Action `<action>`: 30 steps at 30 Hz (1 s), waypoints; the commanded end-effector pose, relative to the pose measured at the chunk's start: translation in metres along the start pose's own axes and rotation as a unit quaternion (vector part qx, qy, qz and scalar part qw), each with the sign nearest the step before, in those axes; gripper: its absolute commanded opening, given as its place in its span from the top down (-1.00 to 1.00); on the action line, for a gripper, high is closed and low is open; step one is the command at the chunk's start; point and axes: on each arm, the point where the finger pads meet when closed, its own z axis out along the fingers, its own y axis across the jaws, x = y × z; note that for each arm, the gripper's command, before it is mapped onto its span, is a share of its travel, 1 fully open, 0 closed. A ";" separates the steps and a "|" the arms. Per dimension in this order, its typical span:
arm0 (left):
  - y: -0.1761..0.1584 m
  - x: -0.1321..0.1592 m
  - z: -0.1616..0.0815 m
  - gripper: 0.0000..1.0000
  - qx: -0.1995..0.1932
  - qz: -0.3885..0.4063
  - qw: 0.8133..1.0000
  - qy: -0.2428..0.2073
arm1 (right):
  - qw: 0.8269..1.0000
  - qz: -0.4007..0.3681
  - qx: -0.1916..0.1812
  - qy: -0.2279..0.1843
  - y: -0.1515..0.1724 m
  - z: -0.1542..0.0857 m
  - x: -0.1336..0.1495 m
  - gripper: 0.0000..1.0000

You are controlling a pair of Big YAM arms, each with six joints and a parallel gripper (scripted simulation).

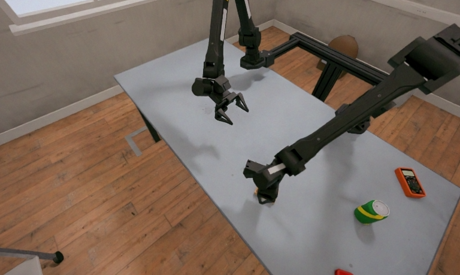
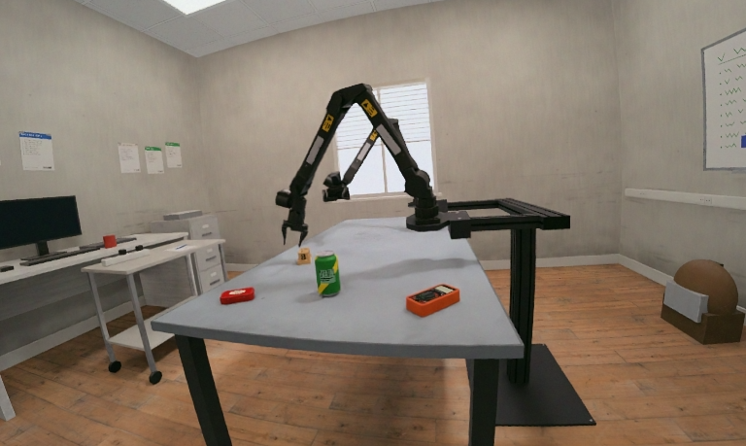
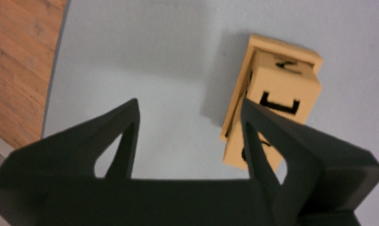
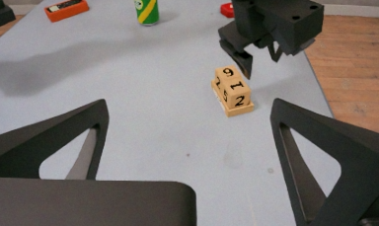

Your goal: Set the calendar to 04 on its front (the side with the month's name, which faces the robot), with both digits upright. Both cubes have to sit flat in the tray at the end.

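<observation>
Left wrist view: left gripper [image 1: 266, 201] [image 2: 292, 243] [image 3: 190, 103] [image 4: 262, 68] is hovering empty, fairly wide; cubes [image 2: 304, 255] [image 3: 283, 90] [image 4: 233, 88] are sitting toward three o'clock, so lowering off-centre risks a finger knocking them.

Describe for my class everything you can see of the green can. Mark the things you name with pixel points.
The green can [image 1: 366, 214] [image 2: 327, 279] [image 4: 144, 8] is a cylinder that looks like metal, with a slanting yellow band, pale lettering and a silvery top. It stands upright on the grey table [image 1: 305, 241] [image 2: 357, 328] [image 3: 158, 147] [image 4: 148, 137], between the red case [image 1: 343, 272] [image 2: 237, 294] [image 4: 227, 10] and the orange multimeter [image 1: 410, 182] [image 2: 432, 301] [image 4: 66, 10]. Only the table touches it. Whether it has been opened, I cannot tell.
</observation>
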 end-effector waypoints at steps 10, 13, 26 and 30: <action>0.026 -0.014 -0.023 -0.28 0.003 0.027 1.000 -0.007 | 1.000 -0.018 0.006 -0.006 -0.012 -0.002 -0.010 -1.00; 0.016 0.004 -0.019 -0.28 0.030 0.043 0.999 0.008 | 1.000 -0.018 0.006 -0.006 -0.012 -0.002 -0.010 -1.00; -0.038 0.037 -0.015 -0.28 0.138 0.070 0.987 0.037 | 1.000 -0.018 0.006 -0.006 -0.012 -0.002 -0.010 -1.00; -0.034 0.031 -0.003 -0.28 0.133 0.069 0.988 0.035 | 1.000 -0.018 0.006 -0.006 -0.012 -0.002 -0.010 -1.00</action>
